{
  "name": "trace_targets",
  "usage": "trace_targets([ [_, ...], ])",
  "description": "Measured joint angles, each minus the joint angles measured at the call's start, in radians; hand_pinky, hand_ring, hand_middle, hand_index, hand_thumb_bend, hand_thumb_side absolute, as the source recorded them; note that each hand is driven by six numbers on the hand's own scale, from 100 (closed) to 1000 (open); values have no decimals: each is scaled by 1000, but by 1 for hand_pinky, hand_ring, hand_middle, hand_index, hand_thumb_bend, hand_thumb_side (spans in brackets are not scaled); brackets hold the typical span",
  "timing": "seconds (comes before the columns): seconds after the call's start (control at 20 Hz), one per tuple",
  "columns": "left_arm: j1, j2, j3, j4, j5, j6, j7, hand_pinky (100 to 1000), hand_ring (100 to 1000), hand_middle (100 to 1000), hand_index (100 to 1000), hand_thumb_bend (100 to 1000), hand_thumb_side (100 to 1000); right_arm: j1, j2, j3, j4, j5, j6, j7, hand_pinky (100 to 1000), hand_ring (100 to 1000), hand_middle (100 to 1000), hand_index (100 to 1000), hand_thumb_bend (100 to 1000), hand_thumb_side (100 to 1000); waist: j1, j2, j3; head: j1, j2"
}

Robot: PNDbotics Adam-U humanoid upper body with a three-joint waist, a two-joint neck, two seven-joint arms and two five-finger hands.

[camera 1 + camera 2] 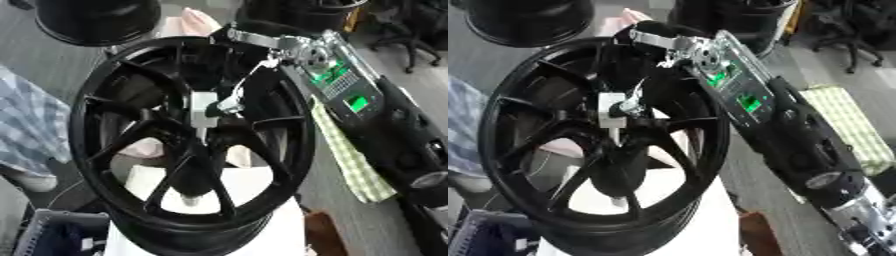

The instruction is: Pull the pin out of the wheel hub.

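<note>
**A:** At far left, plaid cloth [31, 125]. Then the wheel hub [131, 85] lay flat on the white surface [289, 235], spokes facing us.

**B:** And dead centre, the pin [202, 112], pale, sat in the hub's bore.

**A:** Right robot hand [229, 105] reached through from upper right, fingertips at the pin. Whether they were clamped on it, I couldn't tell.

**B:** Best move, I'd judge: pull straight along the axis, no twisting. Left hand wasn't visible.
</note>
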Motion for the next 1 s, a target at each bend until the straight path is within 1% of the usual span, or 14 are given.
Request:
trace_targets([
  [0.75,-2,0,0,0,0,3,2,777,760,577,772,100,820,24,15,10,36,21,-4,-4,652,747,563,721,609,235,0,1,4,-6,0],
  [1.0,-5,0,0,0,0,5,3,777,760,576,771,100,820,25,16,14,42,22,-2,-8,635,730,534,698,594,214,0,1,6,-8,0],
])
